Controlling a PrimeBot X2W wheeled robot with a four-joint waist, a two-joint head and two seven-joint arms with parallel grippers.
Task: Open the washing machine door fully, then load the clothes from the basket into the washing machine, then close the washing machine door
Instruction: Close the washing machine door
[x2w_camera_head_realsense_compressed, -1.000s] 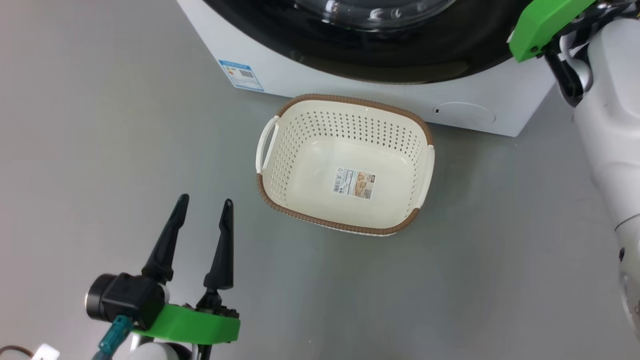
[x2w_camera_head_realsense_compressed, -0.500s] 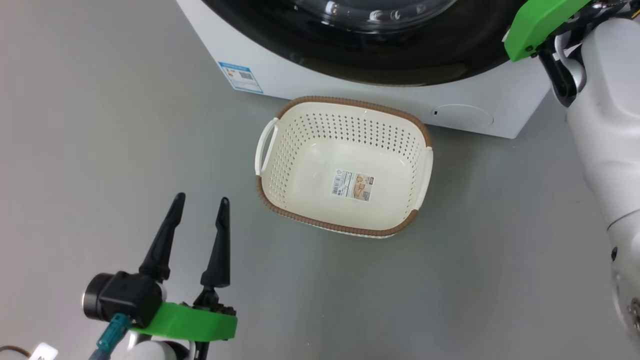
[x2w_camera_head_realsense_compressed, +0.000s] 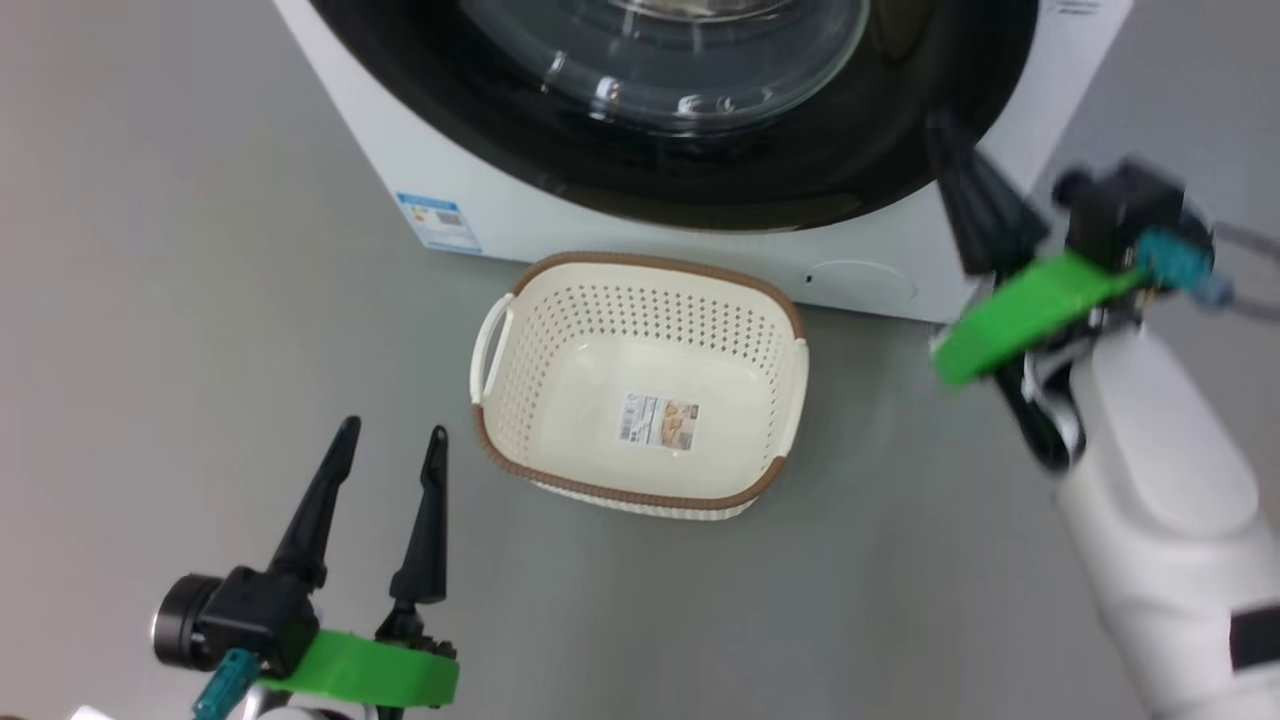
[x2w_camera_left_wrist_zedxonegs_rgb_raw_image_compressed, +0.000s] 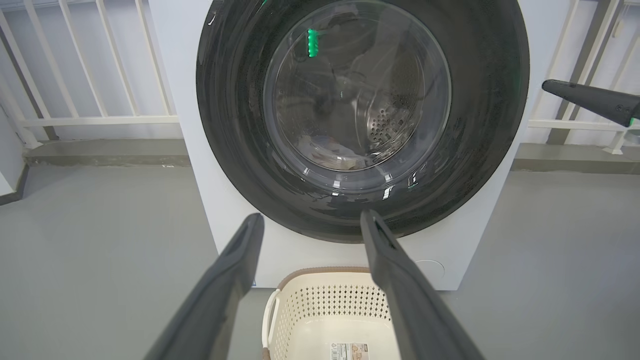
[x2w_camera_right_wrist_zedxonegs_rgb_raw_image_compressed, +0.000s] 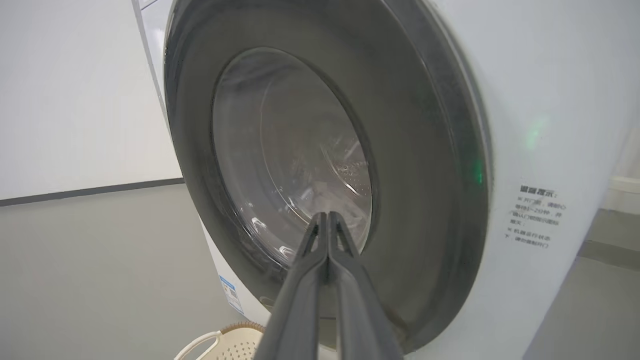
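Washing machine door (x2w_camera_left_wrist_zedxonegs_rgb_raw_image_compressed: 362, 100) shut flush against the washing machine (x2w_camera_head_realsense_compressed: 560, 225), basket (x2w_camera_head_realsense_compressed: 640, 262) on the floor (x2w_camera_head_realsense_compressed: 150, 250) just in front of it
Left hand (x2w_camera_head_realsense_compressed: 392, 427) hovers well out from the washing machine front, farther out than the basket, fingers spread wide, holding nothing. Right hand (x2w_camera_right_wrist_zedxonegs_rgb_raw_image_compressed: 325, 216) is close to the washing machine's right front edge, fingers pressed together on nothing, tips aimed at the door glass. Basket bottom lies bare around its label sticker (x2w_camera_head_realsense_compressed: 660, 421). Pale shapes behind the glass are too indistinct to identify
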